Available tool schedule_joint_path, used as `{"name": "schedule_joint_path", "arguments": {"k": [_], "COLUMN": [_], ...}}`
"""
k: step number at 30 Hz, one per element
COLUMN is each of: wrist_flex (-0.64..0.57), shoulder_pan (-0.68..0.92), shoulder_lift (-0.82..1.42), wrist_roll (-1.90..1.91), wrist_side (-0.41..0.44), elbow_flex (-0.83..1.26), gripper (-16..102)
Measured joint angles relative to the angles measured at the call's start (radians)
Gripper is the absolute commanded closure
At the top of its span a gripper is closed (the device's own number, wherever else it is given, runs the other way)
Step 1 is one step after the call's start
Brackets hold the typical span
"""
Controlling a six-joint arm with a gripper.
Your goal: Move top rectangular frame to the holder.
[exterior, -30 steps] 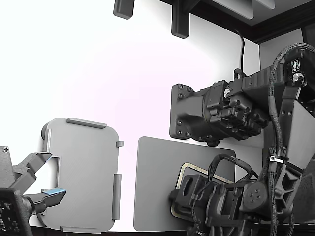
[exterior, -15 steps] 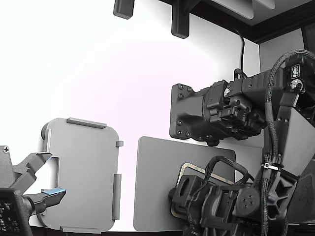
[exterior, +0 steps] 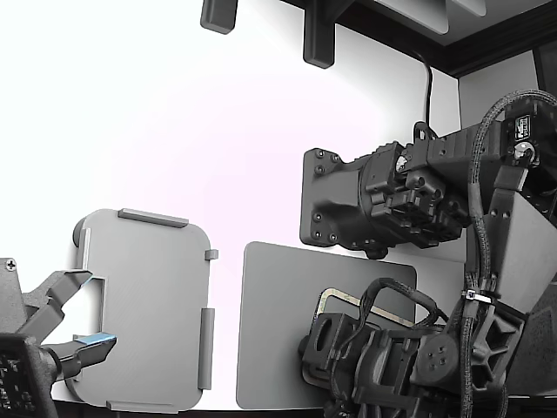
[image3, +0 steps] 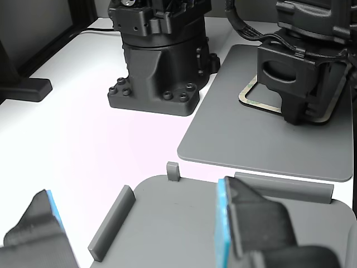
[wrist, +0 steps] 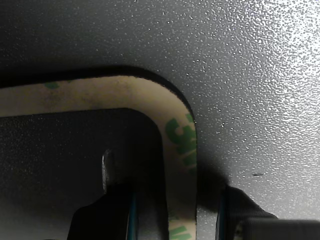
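The top rectangular frame (exterior: pixel 337 298) is a thin beige band with green print that lies flat on a dark grey mat (exterior: pixel 270 331). In the wrist view, its rounded corner (wrist: pixel 175 125) shows close up. My gripper (wrist: pixel 175 222) is down at the mat, with one finger (wrist: pixel 107 210) inside the frame's hollow and the other finger (wrist: pixel 245 210) outside, apart from the band. The jaws stand open around it. The gripper (image3: pixel 295 114) covers much of the frame (image3: pixel 259 103) in the other view. The holder (exterior: pixel 148 305), a light grey tray with edge tabs, lies empty at the exterior view's left.
A black mounted fixture block (exterior: pixel 365 200) stands behind the mat, also in the other view (image3: pixel 159 61). A second arm's open gripper with blue pads (exterior: pixel 83 344) hovers at the holder's near edge (image3: pixel 184 223). Cables hang around my wrist (exterior: pixel 483 287).
My arm has sunk a little lower onto the frame and shifted slightly to the exterior view's left. The frame, the holder and the second gripper have not moved.
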Motion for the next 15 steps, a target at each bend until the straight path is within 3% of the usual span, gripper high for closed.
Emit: {"name": "schedule_joint_path", "arguments": {"k": [11, 15], "wrist_flex": [-0.005, -0.014], "shoulder_pan": [0.0, 0.0], "shoulder_lift": [0.0, 0.003], "wrist_roll": [-0.009, -0.021], "wrist_side": [0.012, 0.018], "elbow_flex": [0.0, 0.005], "gripper": [38, 50]}}
